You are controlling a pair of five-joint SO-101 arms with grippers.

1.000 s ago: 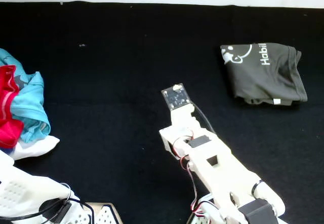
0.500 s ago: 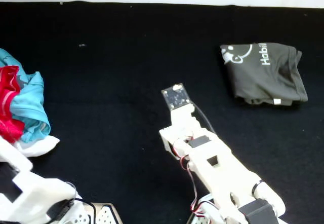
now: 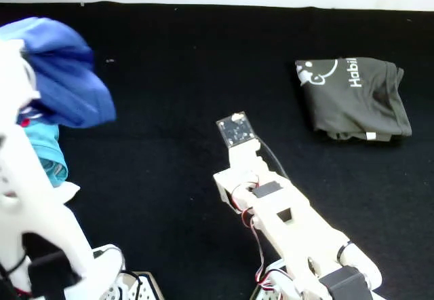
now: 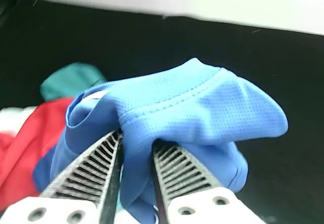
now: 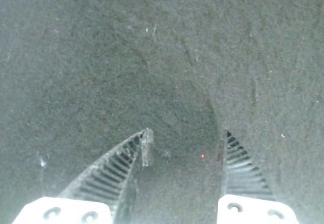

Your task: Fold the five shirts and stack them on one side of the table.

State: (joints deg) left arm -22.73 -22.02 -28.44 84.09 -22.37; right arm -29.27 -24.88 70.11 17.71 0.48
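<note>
1. Shirts: five in all, namely one blue shirt (image 3: 64, 76), one black shirt (image 3: 352, 96), one turquoise shirt (image 3: 49, 152), one red shirt (image 4: 25, 148) and one white shirt (image 3: 68, 191).
2. Robot arms: two, a left arm (image 3: 30, 205) and a right arm (image 3: 285, 218).
3. Table (image 3: 169, 76): one.

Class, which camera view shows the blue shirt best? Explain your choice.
The left wrist view is best. The blue shirt sits close up there, with its fabric clamped in the left tool. The high view shows the shirt bunched up, with the grip hidden. The right wrist view faces the black table.
</note>
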